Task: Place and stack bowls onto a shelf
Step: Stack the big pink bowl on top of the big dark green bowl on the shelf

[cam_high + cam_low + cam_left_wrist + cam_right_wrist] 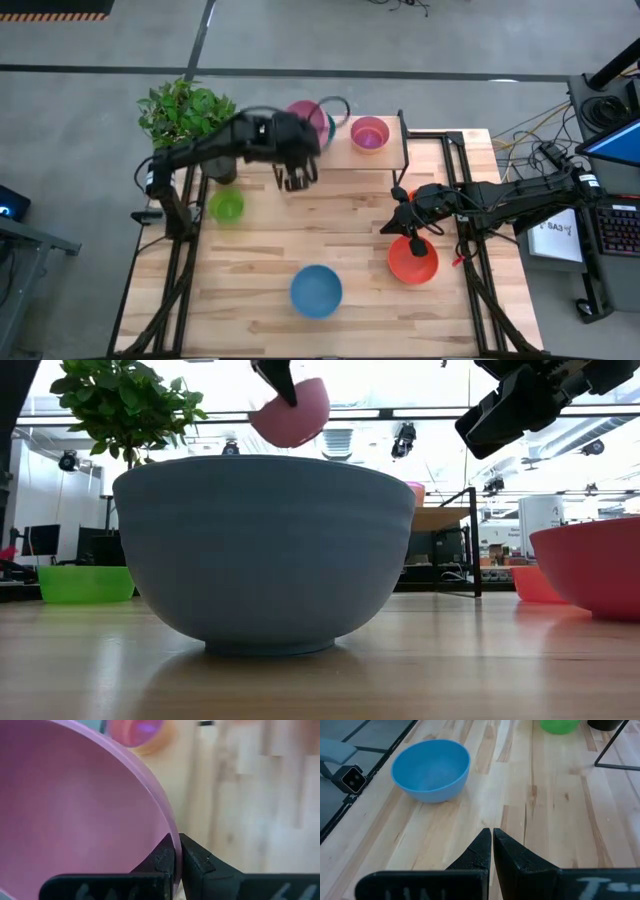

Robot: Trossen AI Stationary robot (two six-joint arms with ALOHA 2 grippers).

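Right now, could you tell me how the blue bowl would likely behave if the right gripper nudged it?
The blue bowl looks like thin plain plastic, so probably light and apt to slide on the smooth table. Its small foot under a wide body, seen in the low view, suggests a high push might tip it. The shut right gripper hangs empty nearby.

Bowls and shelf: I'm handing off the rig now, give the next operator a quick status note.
Left tool: shut on the rim of the pink bowl, held in the air by the shelf.
Right tool: shut, empty, above the table near the red bowl.
Done: a small pink-purple bowl sits on the shelf.
Left: set down the held bowl; blue bowl, lime green bowl and red bowl are on the table.
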